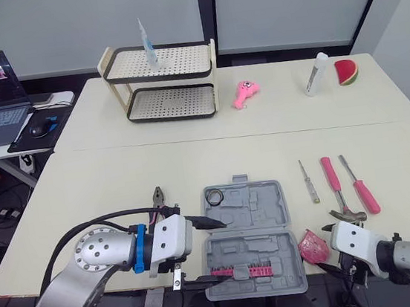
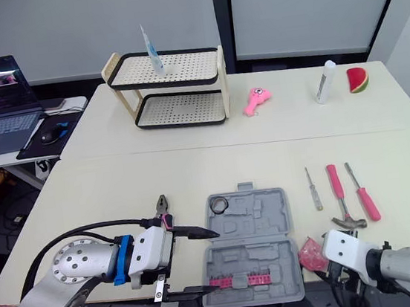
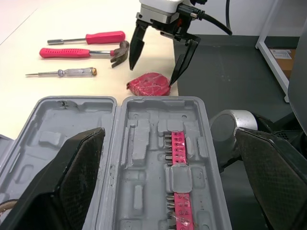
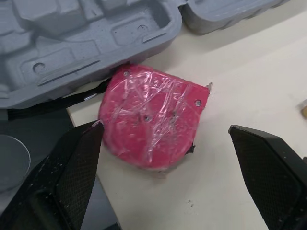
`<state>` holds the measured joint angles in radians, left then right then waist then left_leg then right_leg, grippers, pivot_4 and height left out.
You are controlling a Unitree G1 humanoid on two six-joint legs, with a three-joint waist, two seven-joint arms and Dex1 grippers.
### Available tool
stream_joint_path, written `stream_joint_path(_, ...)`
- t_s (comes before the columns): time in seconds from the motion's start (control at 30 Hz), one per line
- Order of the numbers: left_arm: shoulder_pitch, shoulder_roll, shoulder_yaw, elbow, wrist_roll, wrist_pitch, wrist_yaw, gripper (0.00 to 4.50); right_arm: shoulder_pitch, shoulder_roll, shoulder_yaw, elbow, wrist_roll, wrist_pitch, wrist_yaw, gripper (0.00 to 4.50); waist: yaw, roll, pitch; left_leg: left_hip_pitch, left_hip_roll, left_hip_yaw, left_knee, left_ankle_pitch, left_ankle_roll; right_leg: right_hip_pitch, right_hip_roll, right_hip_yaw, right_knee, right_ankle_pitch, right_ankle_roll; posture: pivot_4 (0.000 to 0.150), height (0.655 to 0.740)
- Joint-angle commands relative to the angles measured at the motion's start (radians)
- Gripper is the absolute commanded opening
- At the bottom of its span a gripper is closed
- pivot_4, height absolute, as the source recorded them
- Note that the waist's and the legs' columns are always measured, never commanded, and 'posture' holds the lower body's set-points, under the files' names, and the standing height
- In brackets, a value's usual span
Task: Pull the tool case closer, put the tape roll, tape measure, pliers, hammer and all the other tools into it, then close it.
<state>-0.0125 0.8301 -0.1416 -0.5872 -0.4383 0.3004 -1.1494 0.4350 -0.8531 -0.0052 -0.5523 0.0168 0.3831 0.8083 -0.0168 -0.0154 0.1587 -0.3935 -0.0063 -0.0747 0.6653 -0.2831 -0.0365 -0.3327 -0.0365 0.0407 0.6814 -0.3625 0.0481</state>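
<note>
Case [image 1: 249,238] lies open and flat at the near desk [image 1: 118,179] edge, lid half on the far side. It looks within reach of both arms, so I'd call the pull step done. Left gripper [image 1: 218,251] has its fingers [image 1: 206,221] spread wide, one over the hinge line and one along the near rim. It's holding nothing, just hovering clear of the case. Small ring [image 1: 215,196] in the far half's corner, maybe the tape roll. Pliers [image 1: 158,199] lie left of the case, just beyond that gripper. Tester [image 1: 309,182], hammer [image 1: 333,183] and screwdriver [image 1: 362,192] sit in a row to the right, apart from the case. Tape measure [image 1: 313,246] is by the near right corner.

Left wrist: bit strip [image 3: 176,158] sits in the near half, other pockets bare. Right gripper [image 3: 152,74] hangs over the tape measure, fingers apart, one tip either side, no grip.

Right wrist: tape measure lies against the case rim, right at the desk edge, wrapped in film. Fingers are released and straddle it, so they look lined up for a pinch. At that edge, a bad nudge could drop it.
</note>
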Motion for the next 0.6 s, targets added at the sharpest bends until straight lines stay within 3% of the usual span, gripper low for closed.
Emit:
stream_joint_path(0.03, -0.005, 0.001, 0.002, -0.025, -0.014, -0.008, -0.006, 4.50, 0.016, -0.022, -0.068, -0.073, 0.063, 0.020, 0.046, 4.44, 0.000, 0.000, 0.000, 0.000, 0.000, 0.000, 0.000, 0.000, 0.000, 0.000, 0.000, 0.000, 0.000, 0.000, 0.000, 0.150, 0.7290)
stream_joint_path(0.6, -0.023, -0.006, -0.013, -0.018, -0.011, -0.007, -0.008, 4.50, 0.023, 0.071, 0.071, -0.052, -0.075, 0.079, -0.113, 4.44, 0.000, 0.000, 0.000, 0.000, 0.000, 0.000, 0.000, 0.000, 0.000, 0.000, 0.000, 0.000, 0.000, 0.000, 0.000, 0.150, 0.7290)
